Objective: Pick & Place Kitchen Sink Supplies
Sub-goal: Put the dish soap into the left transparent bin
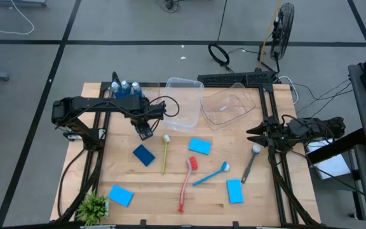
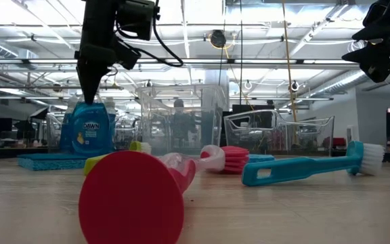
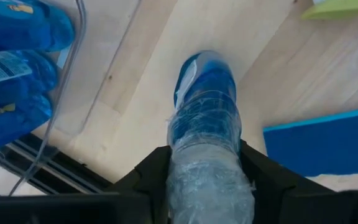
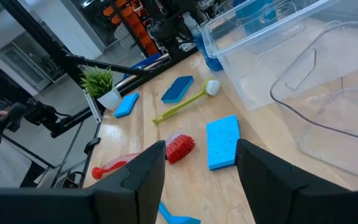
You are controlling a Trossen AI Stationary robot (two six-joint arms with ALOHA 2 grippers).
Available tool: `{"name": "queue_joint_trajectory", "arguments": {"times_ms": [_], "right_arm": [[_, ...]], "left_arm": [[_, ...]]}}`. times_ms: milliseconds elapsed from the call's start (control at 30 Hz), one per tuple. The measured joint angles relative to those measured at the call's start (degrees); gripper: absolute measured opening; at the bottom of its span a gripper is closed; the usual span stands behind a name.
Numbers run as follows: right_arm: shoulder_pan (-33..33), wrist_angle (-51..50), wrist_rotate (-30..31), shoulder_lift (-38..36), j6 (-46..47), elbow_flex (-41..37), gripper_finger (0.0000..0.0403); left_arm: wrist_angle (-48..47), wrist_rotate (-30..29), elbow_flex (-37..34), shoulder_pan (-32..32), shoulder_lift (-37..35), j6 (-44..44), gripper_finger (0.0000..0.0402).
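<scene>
My left gripper (image 1: pixel 143 131) is shut on a clear bottle of blue liquid (image 3: pixel 204 93) at the table's centre left, beside a dark blue sponge (image 1: pixel 143 154). Three more bottles (image 1: pixel 126 89) stand at the far left. A yellow-green brush (image 1: pixel 165 152), a red brush (image 1: pixel 186 181), a blue brush (image 1: pixel 211 173) and a grey brush (image 1: pixel 251 162) lie flat on the table. So do sponges (image 1: pixel 199 146), (image 1: pixel 121 195), (image 1: pixel 234 191). My right gripper (image 1: pixel 256 133) is open and empty at the right, above the grey brush's head. My left gripper pinches the bottle's clear upper part (image 3: pixel 207 158) between its two fingers (image 3: pixel 154 177), coming from above and pointing down. The bottle (image 2: pixel 87 132) hangs upright below the fingers. The sponge in front hides its base, so I cannot tell whether it stands on the table.
Two clear tubs (image 1: pixel 183 102), (image 1: pixel 230 108) stand at the table's far middle. A small green plant (image 1: pixel 94 207) stands at the near left corner. Bare wood shows between the tubs and the brushes.
</scene>
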Motion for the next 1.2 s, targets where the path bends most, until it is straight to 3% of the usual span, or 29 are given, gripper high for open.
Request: {"name": "queue_joint_trajectory", "arguments": {"times_ms": [300,500,800,1200], "right_arm": [[0.0,0.0,0.0,0.0,0.0,0.0,0.0183],[0.0,0.0,0.0,0.0,-0.1,0.0,0.0183],[0.0,0.0,0.0,0.0,-0.1,0.0,0.0183],[0.0,0.0,-0.1,0.0,-0.1,0.0,0.0183]], "left_arm": [[-5.0,3.5,3.0,0.0,0.3,-1.2,0.0145],[-13.7,4.8,11.9,-0.2,0.2,-1.6,0.0145],[-13.6,7.7,26.9,-0.3,0.1,-4.2,0.0145],[-13.6,5.7,40.6,-0.3,0.1,-9.8,0.0145]]}}
